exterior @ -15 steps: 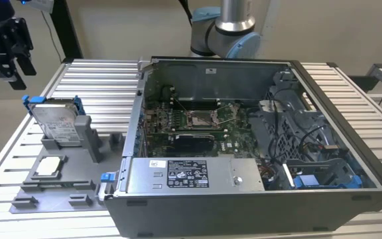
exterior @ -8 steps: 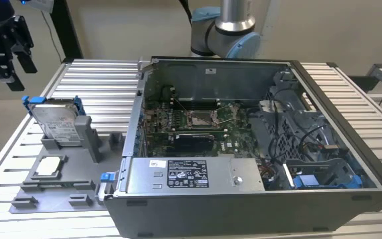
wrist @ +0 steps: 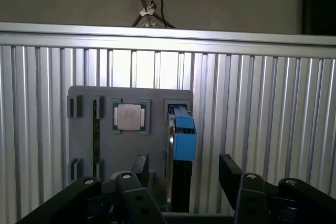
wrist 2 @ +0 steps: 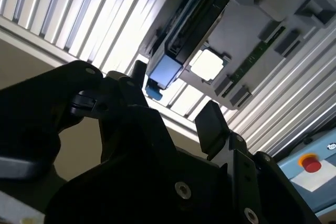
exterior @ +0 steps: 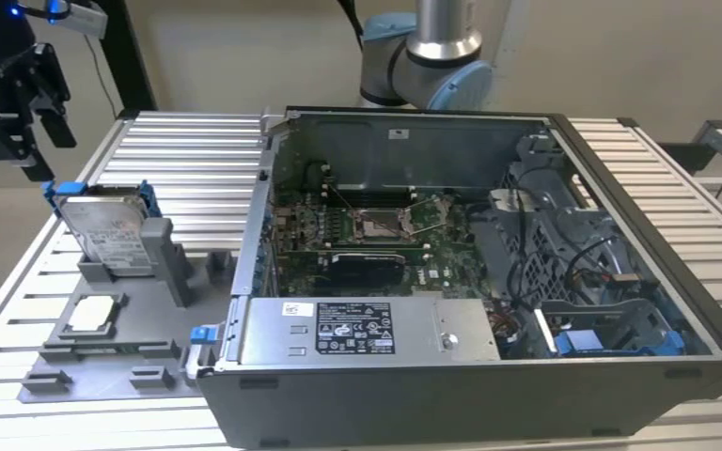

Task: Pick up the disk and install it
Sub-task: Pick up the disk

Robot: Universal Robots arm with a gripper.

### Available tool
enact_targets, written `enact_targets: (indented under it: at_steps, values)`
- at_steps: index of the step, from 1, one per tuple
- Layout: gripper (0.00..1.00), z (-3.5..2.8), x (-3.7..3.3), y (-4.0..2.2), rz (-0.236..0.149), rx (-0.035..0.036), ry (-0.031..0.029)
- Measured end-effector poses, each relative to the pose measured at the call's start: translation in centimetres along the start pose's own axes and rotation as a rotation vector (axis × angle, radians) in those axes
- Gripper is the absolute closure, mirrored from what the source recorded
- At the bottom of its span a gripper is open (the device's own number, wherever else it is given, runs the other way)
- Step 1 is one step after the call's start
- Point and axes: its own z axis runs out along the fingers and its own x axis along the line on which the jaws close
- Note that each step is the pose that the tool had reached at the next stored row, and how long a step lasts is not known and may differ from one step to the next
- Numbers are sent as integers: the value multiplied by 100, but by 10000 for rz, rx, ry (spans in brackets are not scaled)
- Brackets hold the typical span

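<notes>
Below the spread, empty gripper [wrist: 184, 162], the disk [wrist: 183, 137] stands upright in its grey holder [wrist: 89, 140]; approach stage, seemingly needing aligned straddling.

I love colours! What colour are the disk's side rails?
Bright blue; the disk shows best in the exterior view.

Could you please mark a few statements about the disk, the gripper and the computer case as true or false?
1. The disk stands upright in the grey fixture. True.
2. The gripper is shut on the disk. False: its jaws are open and it holds nothing.
3. A small square chip lies flat on the same fixture. True.
4. The computer case is closed. False: it is open, with the motherboard exposed.
</notes>
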Motion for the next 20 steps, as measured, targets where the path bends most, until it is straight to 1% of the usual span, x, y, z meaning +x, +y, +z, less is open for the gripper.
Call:
enact_targets:
  at_steps: [2,3,8,11,13,20]
  values:
    - [0,36,-4,0,-3,-1,14]
    - [0,52,-5,0,-6,-2,41]
    - [0,107,-4,1,-46,-6,265]
    - [0,138,-3,1,-52,-8,356]
    - [0,167,-1,1,-59,-9,388]
    - [0,274,10,2,-79,-12,463]
